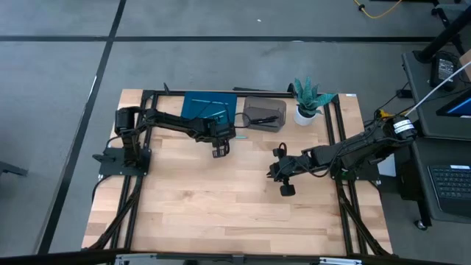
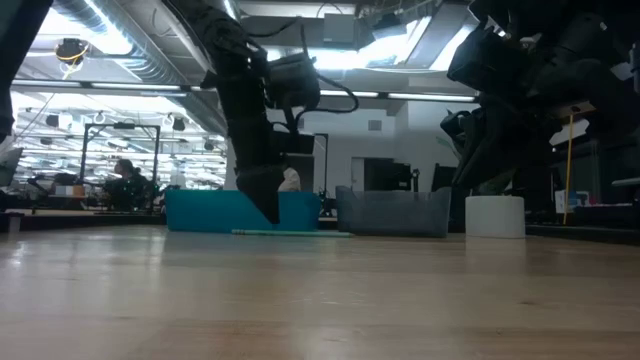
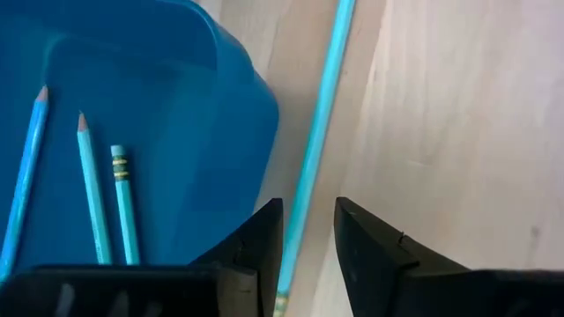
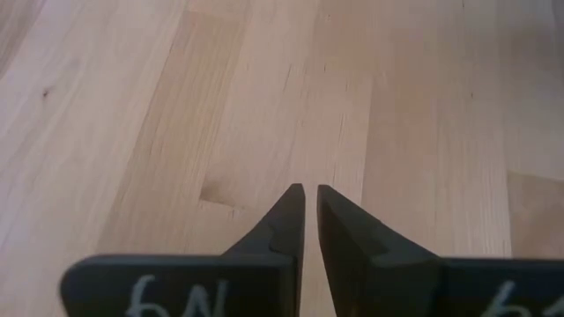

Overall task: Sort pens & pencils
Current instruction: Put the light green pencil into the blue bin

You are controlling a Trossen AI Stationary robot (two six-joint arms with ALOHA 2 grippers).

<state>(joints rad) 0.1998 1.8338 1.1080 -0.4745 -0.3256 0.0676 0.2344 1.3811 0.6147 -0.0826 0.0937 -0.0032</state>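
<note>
Pencil (image 3: pixel 314 141) between parted hand (image 3: pixel 308 231) fingers

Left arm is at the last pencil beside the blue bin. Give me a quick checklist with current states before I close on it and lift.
1. Pencil lies between the left gripper fingers: ok, it runs through the gap.
2. Left gripper open enough to close on it: ok, there is space on both sides of the pencil.
3. Pencil free of the blue bin: ok, it lies on the wooden table beside the bin wall.
4. Room in the bin: ok, three pencils lie flat inside.
5. Right gripper out of the way: ok, it hangs empty over bare table, fingers almost together.
6. Pens sorted in the grey bin: cannot tell.
</note>
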